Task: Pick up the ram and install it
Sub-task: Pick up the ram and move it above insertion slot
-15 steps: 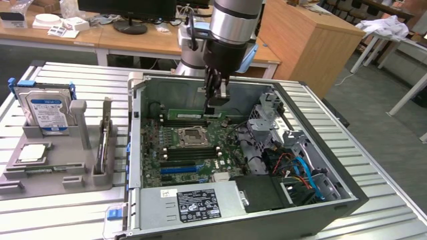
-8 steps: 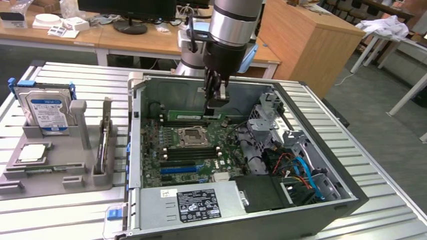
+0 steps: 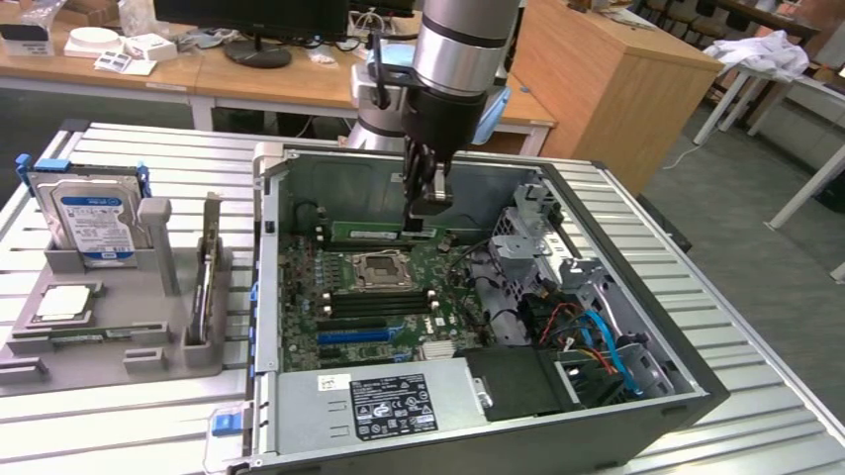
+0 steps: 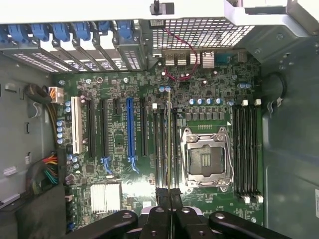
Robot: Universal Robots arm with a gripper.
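Silver slats make up the worktop (image 3: 133, 435), and a big grey computer case (image 3: 343, 188) is laid open on it. In the exterior view a grey tray (image 3: 119, 327) is seen at nine o'clock of the case, and a hard drive (image 3: 95, 220) is stood up in it. Inside the case the green motherboard (image 3: 301, 297) is laid flat. A metal drive cage (image 3: 528, 237) and a bunch of cables (image 3: 595, 332) are packed in at three to four o'clock of the board.

The gripper (image 3: 422, 213) is hung down inside the case, at twelve o'clock of the square socket (image 3: 376, 269). Its fingers are squeezed shut on the ram (image 3: 370, 235), which is held on its thin edge near one end. From the wrist view the ram (image 4: 169, 144) is seen lined up along the memory slots (image 4: 156, 144) just beside the socket. Whether a slot is already touched cannot be told.

For this step, the ram is best kept upright and level, so that both ends are pushed in together. Straight-down pushing is likely needed, not tilted.

Plenty of open room is left above. The case wall is near at twelve o'clock, and the drive cage at three o'clock should be kept clear of.
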